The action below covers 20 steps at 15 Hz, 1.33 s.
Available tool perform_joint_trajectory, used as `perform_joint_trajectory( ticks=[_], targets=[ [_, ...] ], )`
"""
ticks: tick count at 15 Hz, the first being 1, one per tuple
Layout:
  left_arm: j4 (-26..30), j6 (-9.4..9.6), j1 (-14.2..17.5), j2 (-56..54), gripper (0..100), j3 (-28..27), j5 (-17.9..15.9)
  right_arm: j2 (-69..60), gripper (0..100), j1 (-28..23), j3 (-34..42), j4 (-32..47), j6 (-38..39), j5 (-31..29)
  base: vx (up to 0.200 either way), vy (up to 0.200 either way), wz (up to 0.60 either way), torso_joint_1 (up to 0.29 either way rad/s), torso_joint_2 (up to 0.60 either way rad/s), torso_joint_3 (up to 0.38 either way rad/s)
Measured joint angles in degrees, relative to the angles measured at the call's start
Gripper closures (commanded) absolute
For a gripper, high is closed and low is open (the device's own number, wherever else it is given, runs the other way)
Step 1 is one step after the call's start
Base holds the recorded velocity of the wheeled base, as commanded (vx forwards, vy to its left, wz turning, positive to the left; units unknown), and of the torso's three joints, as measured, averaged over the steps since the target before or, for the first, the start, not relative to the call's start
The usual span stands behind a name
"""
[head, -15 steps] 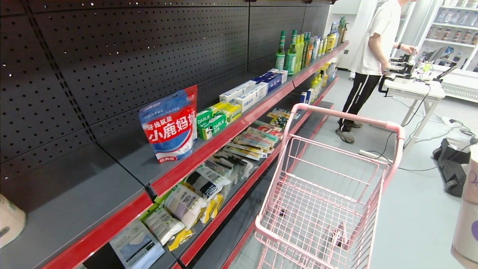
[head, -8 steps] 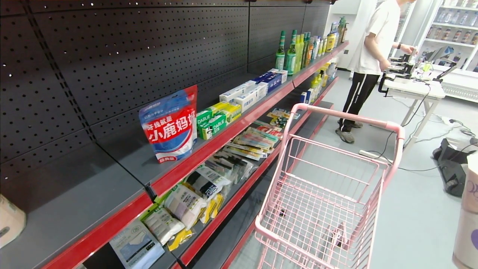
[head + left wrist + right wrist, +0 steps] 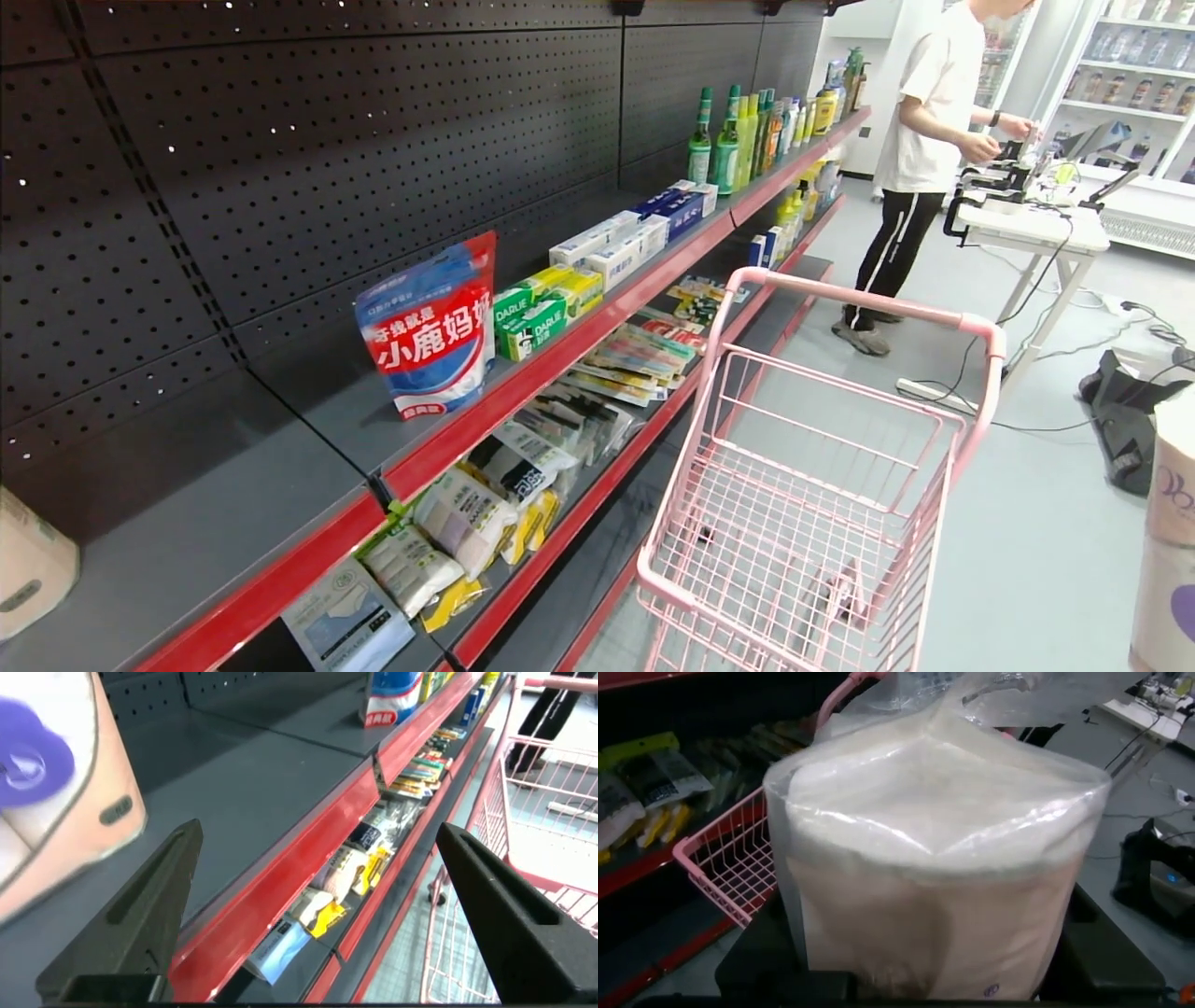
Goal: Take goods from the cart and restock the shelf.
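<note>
My right gripper (image 3: 934, 975) is shut on a plastic-wrapped pack of paper rolls (image 3: 934, 859), held above the floor beside the pink cart (image 3: 729, 859). In the head view that pack (image 3: 1172, 523) stands at the right edge, to the right of the cart (image 3: 868, 299), whose basket looks nearly empty. Another pack of paper rolls (image 3: 33, 560) sits on the grey shelf (image 3: 205, 504) at the far left. My left gripper (image 3: 318, 915) hangs open in front of the shelf's red edge (image 3: 308, 849), with that shelf pack (image 3: 56, 775) close beside it and nothing between its fingers (image 3: 140, 915).
A red and blue pouch (image 3: 431, 322), toothpaste boxes (image 3: 541, 303) and bottles (image 3: 738, 131) stand farther along the shelf. Packets (image 3: 467, 513) fill the lower shelf. The aisle floor right of the cart is free. A table (image 3: 1027, 224) and black bags (image 3: 1125, 420) lie beyond.
The whole head view has shifted slightly downward, so the camera moved. Both packs keep their places at the edges, and nothing on the shelf or in the cart has moved.
</note>
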Motion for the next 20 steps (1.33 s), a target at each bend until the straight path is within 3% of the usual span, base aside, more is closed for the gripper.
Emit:
perform_joint_trajectory(
  ticks=[20],
  targets=[
    [0.02, 0.00, 0.02, 0.00, 0, 0.00, 0.00, 1.73, 100, 0.13, 0.06, 0.02, -0.35, 0.28, 0.000, 0.000, 0.00, 0.146, -0.32, -0.173]
  ],
)
